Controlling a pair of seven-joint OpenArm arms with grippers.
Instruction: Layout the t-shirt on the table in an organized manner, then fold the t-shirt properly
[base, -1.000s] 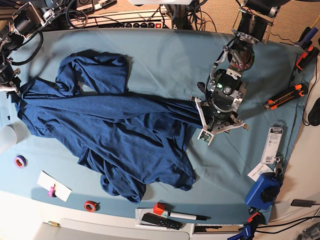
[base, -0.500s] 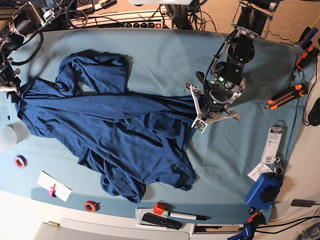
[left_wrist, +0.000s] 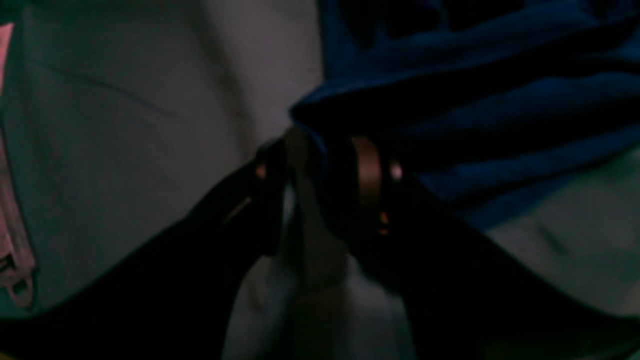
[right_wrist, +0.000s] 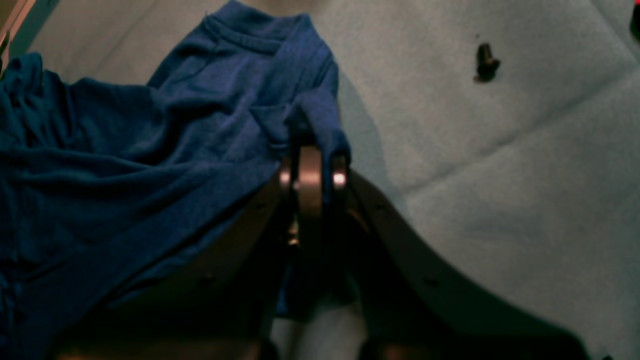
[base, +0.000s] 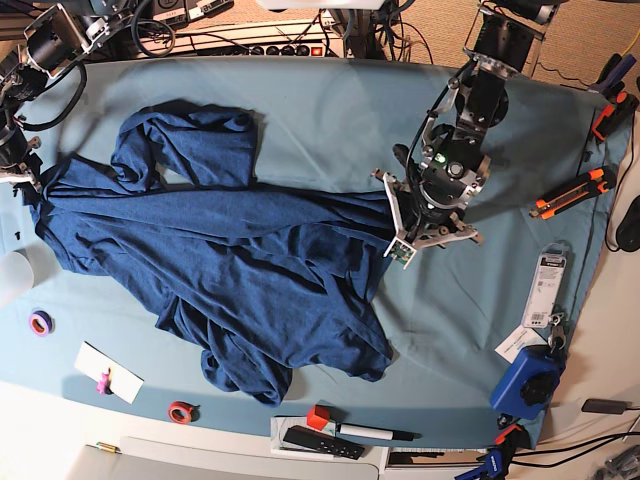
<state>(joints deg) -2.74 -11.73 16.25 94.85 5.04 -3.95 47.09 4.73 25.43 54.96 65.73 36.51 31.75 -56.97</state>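
Observation:
The dark navy t-shirt (base: 230, 250) lies crumpled and stretched across the teal table (base: 330, 110). My left gripper (base: 392, 212) is at the shirt's right edge. In the left wrist view its jaws (left_wrist: 320, 167) stand apart, and a fold of the t-shirt (left_wrist: 475, 100) hangs over and between the fingertips above the table (left_wrist: 125, 125). My right gripper (base: 18, 172) is at the shirt's far left end. The right wrist view shows this gripper (right_wrist: 312, 172) shut on a bunched edge of the t-shirt (right_wrist: 150, 150), close to the collar, well above the table (right_wrist: 500, 175).
Orange-black tools (base: 570, 193) lie at the table's right side, with a packaged item (base: 547, 290) and a blue device (base: 527, 380) nearer the front. Tape rolls (base: 40, 322) (base: 181, 411), a white card (base: 108, 372) and a marker (base: 372, 432) line the front edge. A small dark bit (right_wrist: 485, 62) lies on the cloth.
The left arm has moved up and a little left onto the shirt's right edge and turned. The shirt and the right arm have stayed put.

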